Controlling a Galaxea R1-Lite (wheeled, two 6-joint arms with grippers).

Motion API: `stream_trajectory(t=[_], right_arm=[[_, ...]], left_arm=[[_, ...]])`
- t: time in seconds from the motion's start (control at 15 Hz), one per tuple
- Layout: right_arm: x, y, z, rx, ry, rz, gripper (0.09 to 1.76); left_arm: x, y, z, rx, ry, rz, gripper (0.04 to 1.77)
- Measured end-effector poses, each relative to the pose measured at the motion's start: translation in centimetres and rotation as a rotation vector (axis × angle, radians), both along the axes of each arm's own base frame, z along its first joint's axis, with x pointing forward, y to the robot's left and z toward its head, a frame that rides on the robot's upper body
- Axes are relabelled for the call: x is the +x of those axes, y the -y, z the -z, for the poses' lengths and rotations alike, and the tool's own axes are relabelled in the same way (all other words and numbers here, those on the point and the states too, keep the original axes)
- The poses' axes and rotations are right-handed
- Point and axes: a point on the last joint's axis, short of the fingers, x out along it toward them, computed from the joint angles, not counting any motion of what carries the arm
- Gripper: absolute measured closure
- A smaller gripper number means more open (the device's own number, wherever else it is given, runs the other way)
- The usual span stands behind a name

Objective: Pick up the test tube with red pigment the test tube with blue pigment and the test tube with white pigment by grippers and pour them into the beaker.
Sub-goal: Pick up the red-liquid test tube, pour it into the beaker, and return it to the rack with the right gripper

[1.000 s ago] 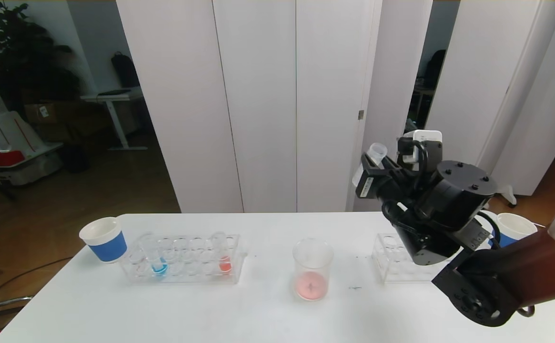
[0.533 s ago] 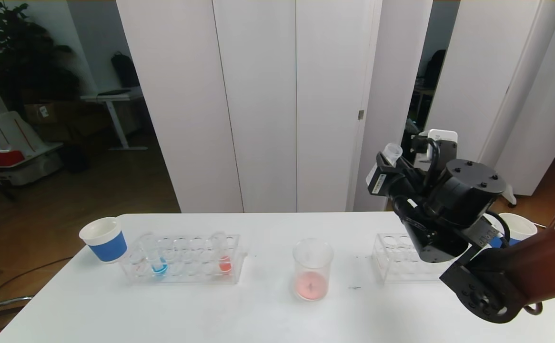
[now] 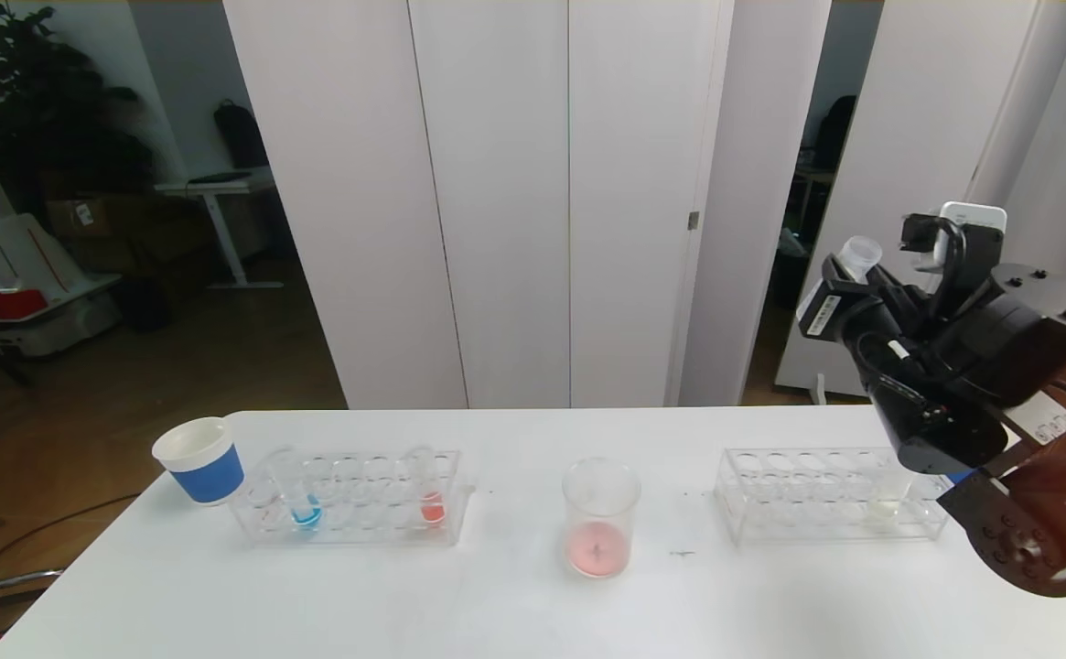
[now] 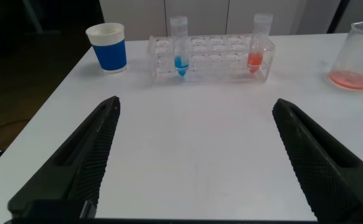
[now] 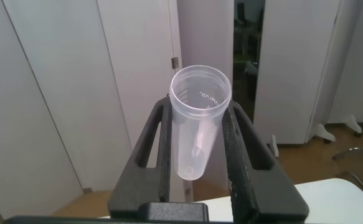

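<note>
Tall white panels (image 3: 496, 201) stand straight behind the white surface (image 3: 496, 595), with a small metal latch (image 3: 694, 221) on one edge. To the left of the panels the room opens onto a brown wooden floor (image 3: 130, 384), dim and shadowed. A leafy dark plant (image 3: 29, 101) rises in that far corner, and a small white desk (image 3: 217, 188) stands against the wall near it. To the right of the panels, more white partitions (image 3: 917, 156) lean at angles, with a dark gap between them
</note>
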Motion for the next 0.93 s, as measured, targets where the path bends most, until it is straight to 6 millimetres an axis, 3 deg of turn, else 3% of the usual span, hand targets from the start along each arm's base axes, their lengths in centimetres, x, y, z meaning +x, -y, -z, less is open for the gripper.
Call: stream_trajectory(t=[0.6,0.93], right_arm=[[-2.4,10.9,-3.1,-0.019,0.072,0.314,1.26],[-3.4,15.4,-2.6,0.031,0.08,0.397,1.26]], left_arm=[[0.0,0.0,0.0,0.0,0.0,0.0,0.06],[0.0,0.0,0.0,0.0,0.0,0.0,0.06]])
